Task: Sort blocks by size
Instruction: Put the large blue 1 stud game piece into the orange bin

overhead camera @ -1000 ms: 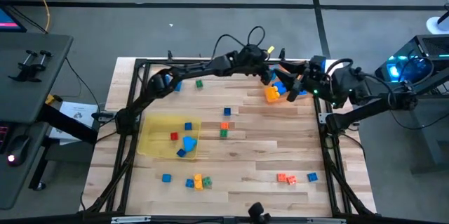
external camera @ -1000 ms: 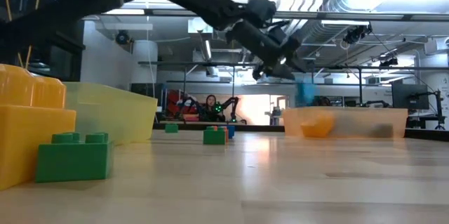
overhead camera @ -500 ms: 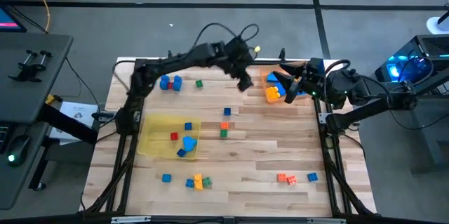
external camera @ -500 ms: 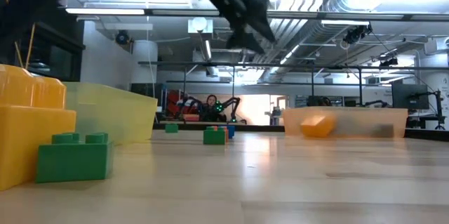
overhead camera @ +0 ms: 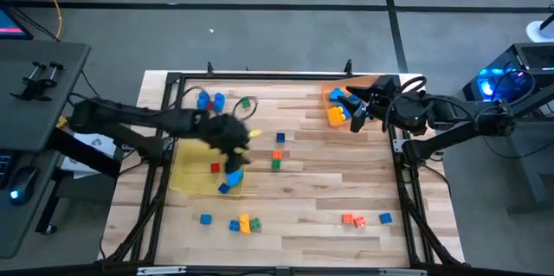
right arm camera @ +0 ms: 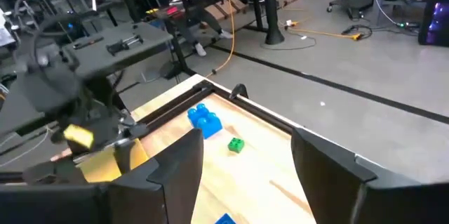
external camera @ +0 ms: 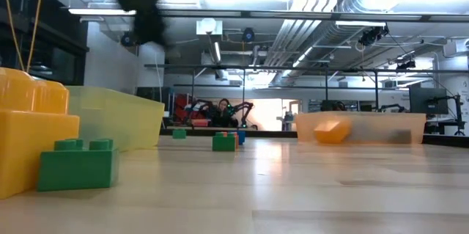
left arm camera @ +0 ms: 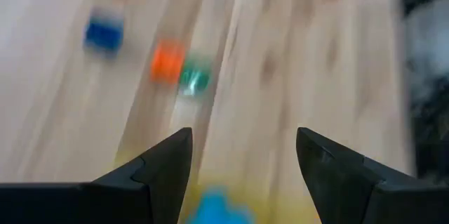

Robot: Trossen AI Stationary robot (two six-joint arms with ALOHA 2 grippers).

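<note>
Blocks (overhead camera: 276, 154) lay scattered over the pale plank table (overhead camera: 320, 181)
Left gripper (overhead camera: 235, 142) hung open and empty over the translucent yellow tray (overhead camera: 186, 172); right gripper (overhead camera: 355, 112), open and empty, sat by the orange tray (overhead camera: 333, 94) at the far right corner

Wooden table (overhead camera: 329, 181) with dark frame rail (overhead camera: 260, 75) along its far edge. Translucent yellow tray (overhead camera: 192, 168) on left half; orange tray (external camera: 359, 126) at far right corner. Grey side desk (overhead camera: 39, 94) stands left (clamp-like tool on top). Person (external camera: 219, 109) seated in background.
</note>
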